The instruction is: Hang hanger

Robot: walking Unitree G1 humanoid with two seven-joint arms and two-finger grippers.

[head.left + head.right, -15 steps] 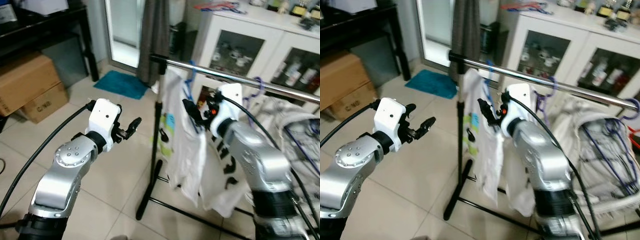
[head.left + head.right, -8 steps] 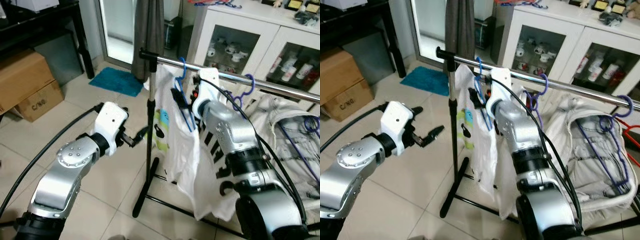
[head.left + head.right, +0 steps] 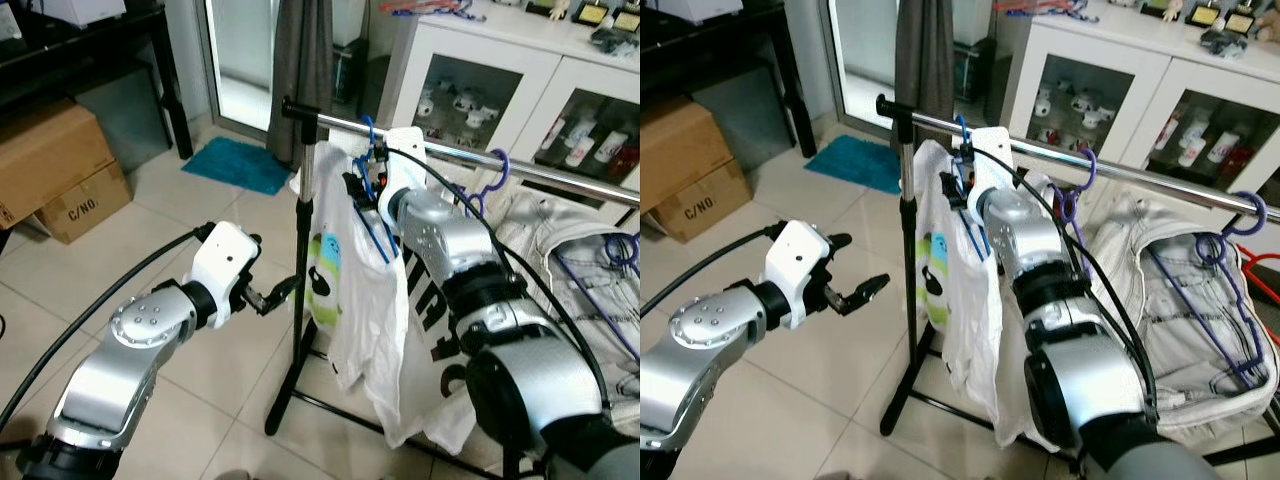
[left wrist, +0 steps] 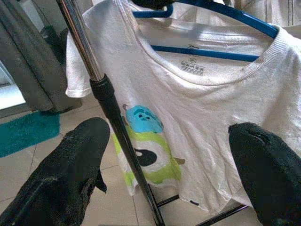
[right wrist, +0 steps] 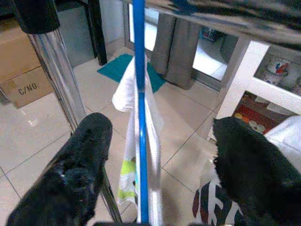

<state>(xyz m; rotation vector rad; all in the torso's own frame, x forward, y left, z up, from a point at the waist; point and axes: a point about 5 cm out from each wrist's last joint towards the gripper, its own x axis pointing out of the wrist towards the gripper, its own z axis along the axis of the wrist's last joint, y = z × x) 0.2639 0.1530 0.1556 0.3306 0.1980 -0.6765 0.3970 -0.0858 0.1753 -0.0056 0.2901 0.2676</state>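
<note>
Blue hanger [image 5: 138, 117] hangs between the parted right claw [image 5: 160, 174] fingers.

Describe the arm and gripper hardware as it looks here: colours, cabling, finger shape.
Both arms have silver metallic links with round joint caps ringed by small bolts, black bands at the lower joints, and white plastic wrist housings. A black cable runs along each arm. The left gripper and right gripper each have two long black fingers; in the wrist views the fingertips are rounded and matte. No markings are legible.
</note>
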